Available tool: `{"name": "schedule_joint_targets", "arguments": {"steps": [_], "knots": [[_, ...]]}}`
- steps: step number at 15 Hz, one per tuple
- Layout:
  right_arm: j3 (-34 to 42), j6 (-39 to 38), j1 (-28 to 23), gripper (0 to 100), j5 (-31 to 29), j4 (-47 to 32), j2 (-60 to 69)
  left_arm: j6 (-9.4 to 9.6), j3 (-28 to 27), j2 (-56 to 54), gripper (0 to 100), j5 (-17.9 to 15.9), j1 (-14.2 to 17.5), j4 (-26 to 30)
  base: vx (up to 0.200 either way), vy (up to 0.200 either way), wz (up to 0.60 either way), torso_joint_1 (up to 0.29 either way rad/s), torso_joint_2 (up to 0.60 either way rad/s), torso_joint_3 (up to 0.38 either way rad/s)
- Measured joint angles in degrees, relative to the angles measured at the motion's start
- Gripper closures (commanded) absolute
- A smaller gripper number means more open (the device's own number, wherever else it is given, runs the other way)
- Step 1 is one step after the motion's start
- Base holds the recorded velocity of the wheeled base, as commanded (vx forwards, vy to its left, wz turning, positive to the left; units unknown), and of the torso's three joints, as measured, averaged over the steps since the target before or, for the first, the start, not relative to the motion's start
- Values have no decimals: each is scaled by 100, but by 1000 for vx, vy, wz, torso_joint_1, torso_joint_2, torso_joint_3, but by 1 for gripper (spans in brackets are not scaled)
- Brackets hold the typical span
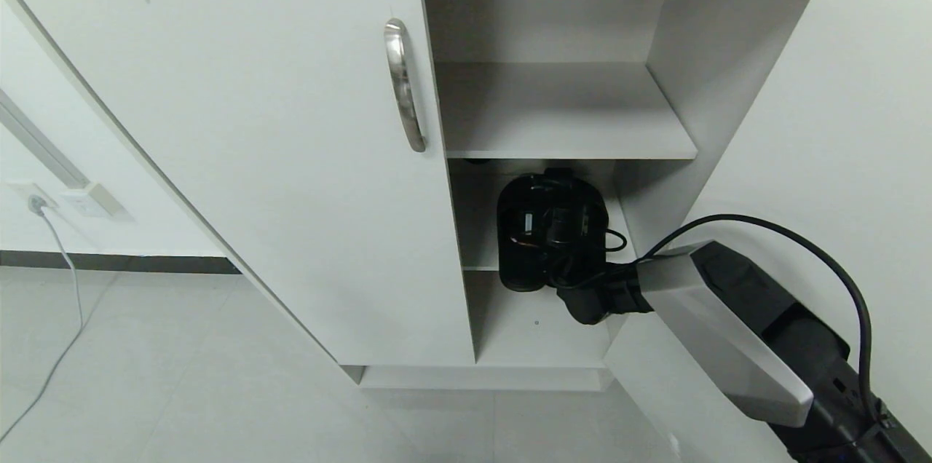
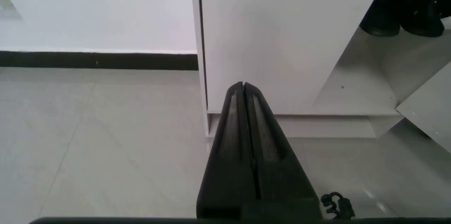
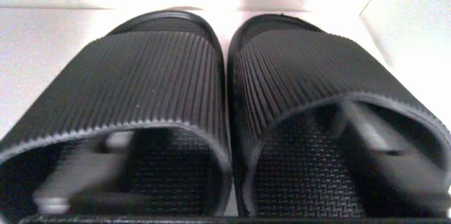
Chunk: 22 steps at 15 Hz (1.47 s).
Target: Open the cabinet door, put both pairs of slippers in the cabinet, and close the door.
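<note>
A pair of black ribbed slippers (image 3: pixel 176 76) lies side by side on the middle shelf of the white cabinet's (image 1: pixel 561 113) lower part, also seen as the black slippers (image 1: pixel 542 230). My right gripper (image 3: pixel 232 129) reaches into the cabinet and stands open, one finger under each slipper's strap, the fingers (image 3: pixel 377 139) wide apart. The right-hand cabinet door (image 1: pixel 837 121) is swung open. My left gripper (image 2: pixel 243 94) is shut with nothing in it, low over the floor in front of the cabinet's base.
The left cabinet door (image 1: pixel 240 143) is closed, with a metal handle (image 1: pixel 405 84). An upper shelf (image 1: pixel 561 110) and the bottom board (image 1: pixel 539 332) are bare. Grey tiled floor (image 1: pixel 182 390) spreads in front; a wall socket with a cable (image 1: pixel 36 204) is at left.
</note>
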<state>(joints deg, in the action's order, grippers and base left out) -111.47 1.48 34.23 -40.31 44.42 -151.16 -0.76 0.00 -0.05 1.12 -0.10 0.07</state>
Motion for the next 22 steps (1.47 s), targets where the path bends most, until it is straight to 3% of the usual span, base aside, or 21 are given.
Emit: {"name": "schedule_joint_targets", "arguments": {"steps": [6,17,22], "knots": [[1020,-2,105,0,-5,624,391,0,0,0,100,0,0,-2,0,0,0,0,0,0],[5254,24,840,0,-17,2690,2428,32,0,0,100,-17,0,0,0,0,0,0,0,0],[5827,35,1039,0,-11,2787,2804,32,0,0,100,-28,0,0,-40,0,0,0,0,0]]}}
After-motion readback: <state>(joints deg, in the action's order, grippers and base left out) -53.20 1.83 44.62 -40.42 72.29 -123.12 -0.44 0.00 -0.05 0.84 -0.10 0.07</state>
